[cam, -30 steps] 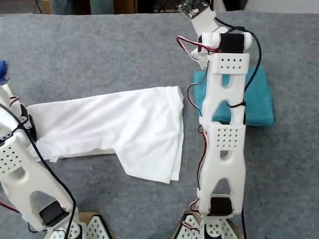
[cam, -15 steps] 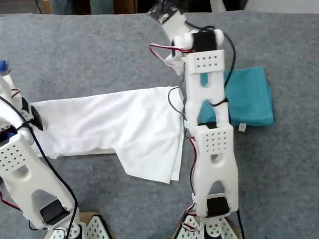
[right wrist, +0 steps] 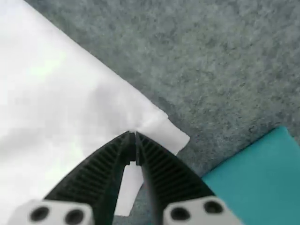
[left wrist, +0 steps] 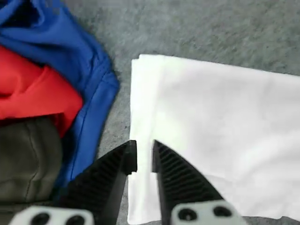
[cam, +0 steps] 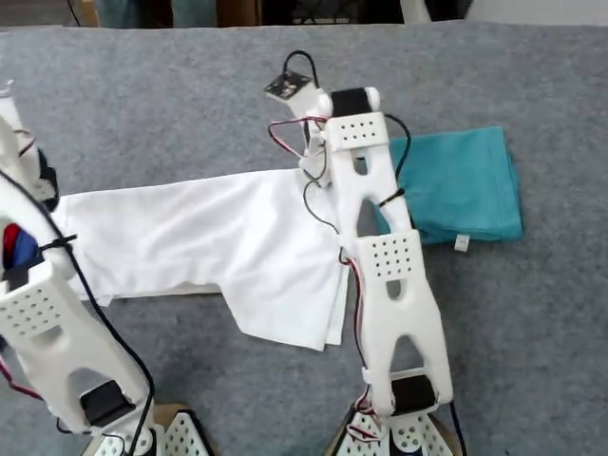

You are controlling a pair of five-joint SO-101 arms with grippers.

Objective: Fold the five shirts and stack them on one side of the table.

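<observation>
Partly under right arm [cam: 380,218]: teal shirt [cam: 465,185], white shirt [cam: 209,237].

The white shirt [cam: 218,247] lies flat, one edge under my left jaws, a corner at my right jaws. The folded teal shirt [cam: 465,185] rests beside my right jaws. A blue shirt [left wrist: 79,61], red shirt [left wrist: 33,101] and olive shirt [left wrist: 26,159] lie heaped beside my left jaws.
</observation>
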